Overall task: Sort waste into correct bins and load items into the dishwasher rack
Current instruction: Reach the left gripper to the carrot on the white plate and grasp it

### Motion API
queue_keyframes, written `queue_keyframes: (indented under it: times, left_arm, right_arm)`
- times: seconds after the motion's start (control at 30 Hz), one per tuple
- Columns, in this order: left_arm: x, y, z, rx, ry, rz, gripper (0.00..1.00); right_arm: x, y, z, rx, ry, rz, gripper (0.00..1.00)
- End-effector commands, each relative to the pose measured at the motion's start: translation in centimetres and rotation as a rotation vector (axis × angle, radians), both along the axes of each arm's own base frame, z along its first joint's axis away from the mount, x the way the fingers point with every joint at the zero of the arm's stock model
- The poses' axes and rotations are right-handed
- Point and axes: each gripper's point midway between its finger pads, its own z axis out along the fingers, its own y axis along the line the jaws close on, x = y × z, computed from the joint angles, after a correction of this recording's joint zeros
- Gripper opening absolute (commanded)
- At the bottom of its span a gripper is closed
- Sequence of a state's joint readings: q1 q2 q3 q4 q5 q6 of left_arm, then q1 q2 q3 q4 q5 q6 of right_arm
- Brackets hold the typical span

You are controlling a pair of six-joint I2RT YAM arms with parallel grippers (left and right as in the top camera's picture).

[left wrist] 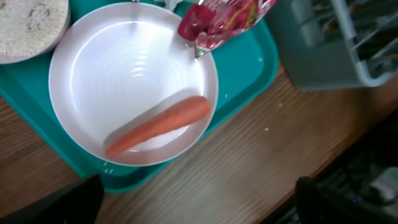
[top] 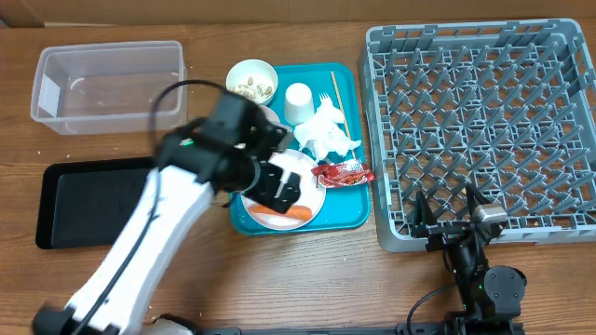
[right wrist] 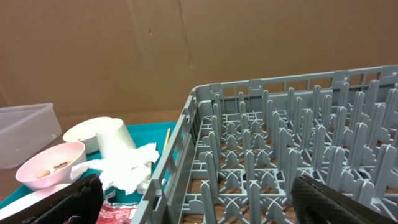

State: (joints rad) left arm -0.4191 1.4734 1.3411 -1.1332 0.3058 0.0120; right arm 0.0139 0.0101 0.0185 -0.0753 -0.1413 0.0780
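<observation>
The left gripper [top: 279, 186], jaws wide and empty, hovers over the plate [left wrist: 124, 68] at the front of the teal tray [top: 349, 79]. The carrot [left wrist: 158, 124] lies along the plate's near rim. The red wrapper [top: 343, 173] touches the plate's right edge, and the napkin [top: 331, 135] sits behind it, with the cup [top: 298, 100] and nut bowl [top: 251, 82] along the tray's far edge. The right gripper [top: 445, 209], also open and empty, sits at the rack's [top: 484, 121] near edge. The tub [top: 107, 84] stands at the table's far-left corner, with the black tray [top: 88, 200] in front of it.
</observation>
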Motion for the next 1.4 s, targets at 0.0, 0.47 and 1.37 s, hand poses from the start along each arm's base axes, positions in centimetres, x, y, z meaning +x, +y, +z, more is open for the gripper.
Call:
queue_keyframes:
  times: [0.0, 0.47, 1.37]
  left_arm:
    - [0.6, -2.4, -2.3, 0.059, 0.045, -0.010, 1.00]
    - [2.3, 0.8, -7.8, 0.096, 0.413, 1.401, 1.00]
    - [2.4, -1.4, -18.3, 0.269, 0.507, 1.444, 1.00]
  right_arm:
    - [0.0, -0.1, -0.2, 0.005, -0.002, -0.006, 1.00]
    - [0.0, -0.1, -0.2, 0.004, -0.002, -0.006, 1.00]
    - [0.0, -0.1, -0.2, 0.004, -0.002, -0.006, 1.00]
